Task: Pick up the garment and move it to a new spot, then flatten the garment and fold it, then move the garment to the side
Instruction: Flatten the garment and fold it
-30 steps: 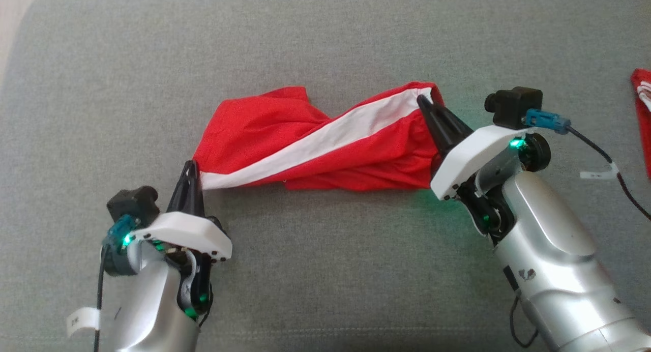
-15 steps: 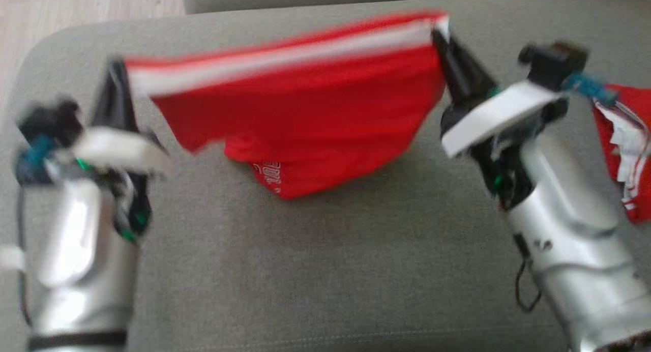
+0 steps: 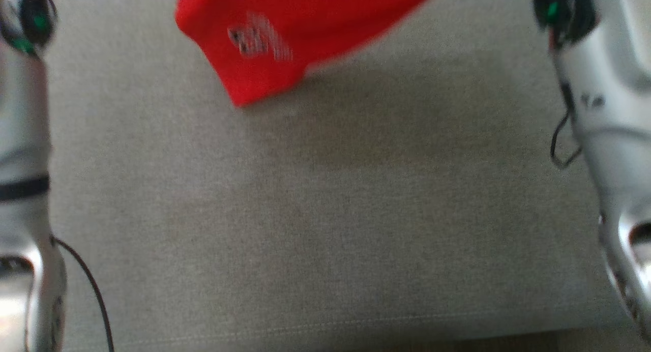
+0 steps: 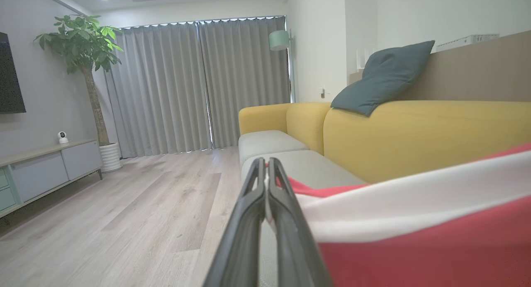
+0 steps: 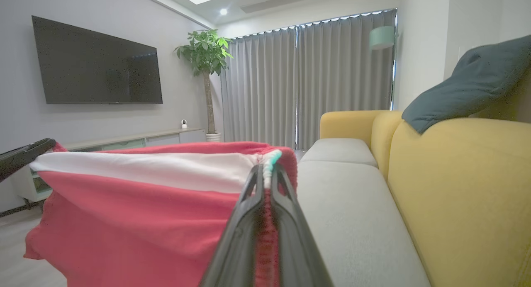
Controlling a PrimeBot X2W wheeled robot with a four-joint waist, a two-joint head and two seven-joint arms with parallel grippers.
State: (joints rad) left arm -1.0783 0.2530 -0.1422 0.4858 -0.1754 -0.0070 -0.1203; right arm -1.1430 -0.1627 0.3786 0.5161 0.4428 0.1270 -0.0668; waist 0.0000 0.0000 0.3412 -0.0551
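Above the grey seat cushion (image 3: pixel 325 214) — entry: red garment (image 3: pixel 305 31), white band, carried aloft. Step in hand, by my judgement: the move to a new spot.

Handling: hold both pinches firm. Keep my 2 grippers level and evenly apart so the band is taut but not strained. Set the hanging lower edge on the cushion first, then draw back so the cloth lays flat rather than bunched.

Left gripper (image 4: pixel 265 166): fingers pressed together on 1 end of the white band.

Right gripper (image 5: pixel 265 171): clamped on the other end, at the gathered hem.

Position: garment spans between the 2 grippers — band along the top, red cloth draping below them. Its lowest corner looks clear of the cushion, though blur leaves that unsure.
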